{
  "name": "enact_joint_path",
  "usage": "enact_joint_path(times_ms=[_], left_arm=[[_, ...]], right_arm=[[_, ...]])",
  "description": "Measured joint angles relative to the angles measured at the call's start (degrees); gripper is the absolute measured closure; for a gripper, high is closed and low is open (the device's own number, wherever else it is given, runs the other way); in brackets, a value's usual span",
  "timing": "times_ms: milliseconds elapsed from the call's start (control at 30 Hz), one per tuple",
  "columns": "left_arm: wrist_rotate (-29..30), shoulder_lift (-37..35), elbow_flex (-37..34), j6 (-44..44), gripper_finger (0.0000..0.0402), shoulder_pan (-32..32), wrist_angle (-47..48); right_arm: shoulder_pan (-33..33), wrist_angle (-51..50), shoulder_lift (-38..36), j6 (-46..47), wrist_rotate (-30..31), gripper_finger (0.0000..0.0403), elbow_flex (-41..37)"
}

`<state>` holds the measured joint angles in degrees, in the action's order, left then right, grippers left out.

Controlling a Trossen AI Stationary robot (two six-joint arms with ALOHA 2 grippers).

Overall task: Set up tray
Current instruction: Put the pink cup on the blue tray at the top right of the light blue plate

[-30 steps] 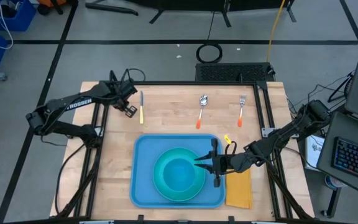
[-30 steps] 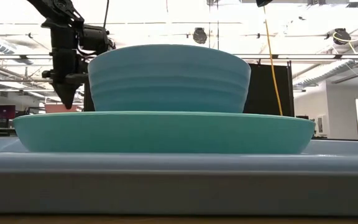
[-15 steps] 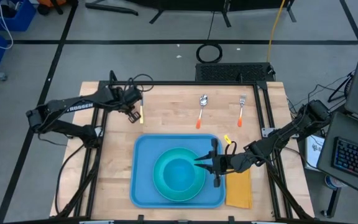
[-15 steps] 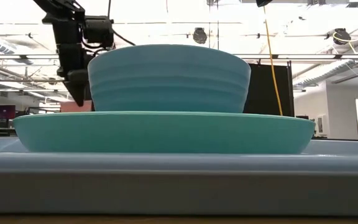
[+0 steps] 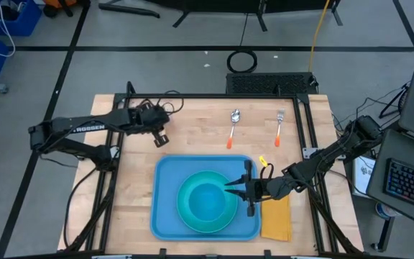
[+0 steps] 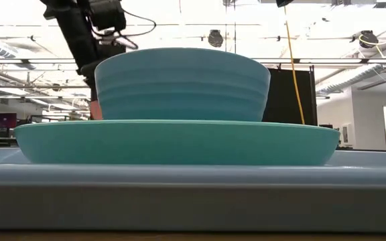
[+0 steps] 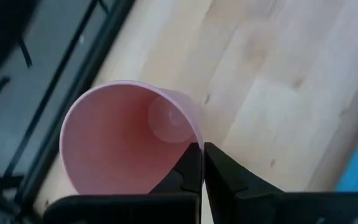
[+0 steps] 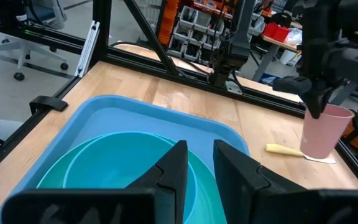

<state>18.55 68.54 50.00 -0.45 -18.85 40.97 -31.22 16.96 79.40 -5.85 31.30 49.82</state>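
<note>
Since 1 second ago, the left gripper [image 5: 160,137] has travelled from the far-left corner of the bench [image 5: 192,126] toward the tray [image 5: 165,216], passing over the spot where the yellow-handled knife [image 8: 284,149] lay. In the overhead view the knife is now covered by the arm; the right wrist view shows its yellow handle on the wood just beside the base of a pink cup [image 8: 324,132]. In the low view the left arm has slid rightward and now stands partly behind the bowl [image 6: 183,84].

The left gripper is closed, its 2 fingers [image 7: 188,171] pinched on the rim of the pink cup [image 7: 126,137], which hangs upright just above the bench, beyond the tray's far-left corner.

The right gripper [image 5: 244,191] has not moved. It hovers over the tray's right edge, beside the bowl, with its fingers [image 8: 173,163] a little apart and nothing between them.

The light-blue tray lies at the near middle of the bench. On it sits a turquoise plate [image 6: 179,144] with the bowl stacked on top. A yellow-orange napkin [image 5: 277,219] lies just beside the tray's right edge. Beyond the tray's far edge lie a spoon [image 5: 233,127] and a fork [image 5: 279,127], both with orange handles.

White lettering on the left arm reads "ROSSEN" [image 5: 86,129], the only legible part.
</note>
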Motion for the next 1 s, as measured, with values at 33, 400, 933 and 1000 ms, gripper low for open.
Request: enact_joint_path(times_ms=[33, 400, 933, 1000], left_arm=[[0.0, -0.5, 0.0, 0.3, 0.0398, 0.6, -0.9], [-5.9, -4.8, 0.0, -1.4, 0.0398, 7.3, -10.3], [-11.8, -4.1, 0.2, -5.5, 0.0398, 13.8, -22.4], [-12.9, -2.9, 1.4, -6.9, 0.0398, 14.2, -22.7]], right_arm=[[0.0, 0.1, 0.0, -0.1, 0.1, 0.0332, 0.0], [0.0, 2.5, 0.0, -2.1, 0.1, 0.0332, 0.0], [-3.7, 9.4, 0.0, -9.4, 0.8, 0.0332, 0.0], [-4.5, 10.5, 0.0, -10.5, 3.1, 0.0332, 0.0]])
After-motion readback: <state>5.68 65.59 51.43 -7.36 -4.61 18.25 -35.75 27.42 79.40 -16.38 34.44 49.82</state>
